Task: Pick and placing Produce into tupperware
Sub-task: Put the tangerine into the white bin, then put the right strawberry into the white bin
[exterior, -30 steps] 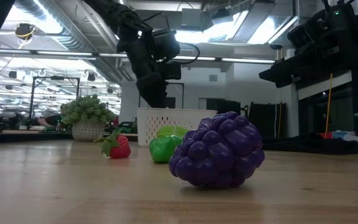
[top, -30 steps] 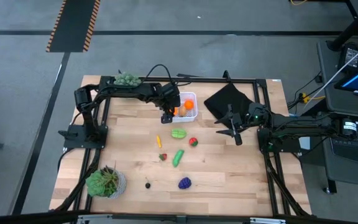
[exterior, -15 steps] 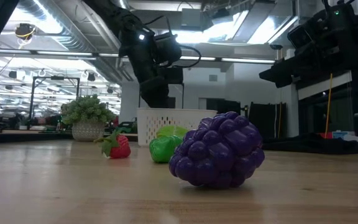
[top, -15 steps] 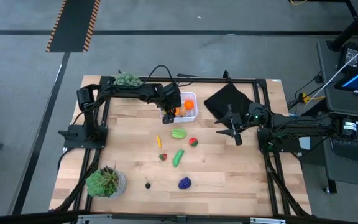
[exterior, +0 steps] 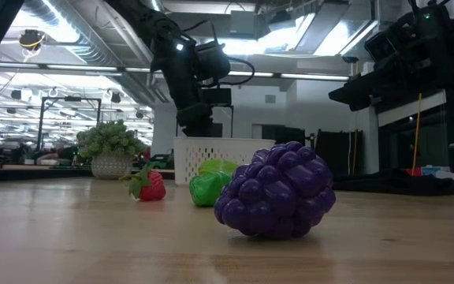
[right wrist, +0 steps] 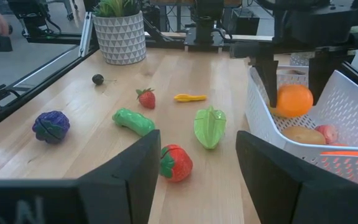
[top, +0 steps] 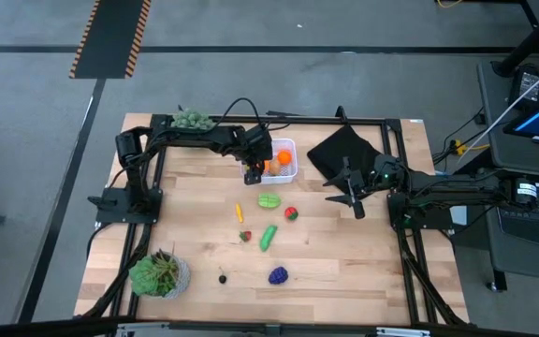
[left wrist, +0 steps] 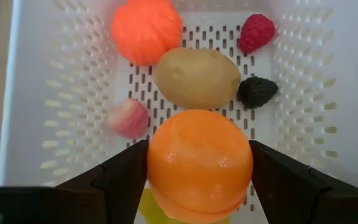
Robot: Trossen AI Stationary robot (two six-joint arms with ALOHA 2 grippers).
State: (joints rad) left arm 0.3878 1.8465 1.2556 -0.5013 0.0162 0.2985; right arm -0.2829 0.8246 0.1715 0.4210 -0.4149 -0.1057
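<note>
Tupperware point(left wrist: 30, 93) lies under the left hand point(left wrist: 199, 180), clamped on an orange point(left wrist: 199, 165); right hand point(right wrist: 197, 186) apart.

1. The tupperware point(top: 280, 159) is sitting at the far edge of the table point(top: 344, 253), near its middle; a folded cloth point(top: 344, 150) is lying just to its right.
2. The left gripper point(top: 254, 171) is hanging over the tub's left end, holding a round fruit point(left wrist: 199, 163) above the pieces lying in the tub; the right gripper point(top: 352, 198) is waiting right of the tub, before the cloth.
3. Loose produce is lying before the tub: a starfruit point(top: 269, 200) nearest, a strawberry point(top: 291, 213) at its right, a cucumber point(top: 268, 237) nearer the front, a grape bunch point(top: 278, 275) nearest the front edge.
4. One potted plant point(top: 160, 273) is standing at the front left corner; another point(top: 193, 120) is standing at the far edge, left of the tub.
</note>
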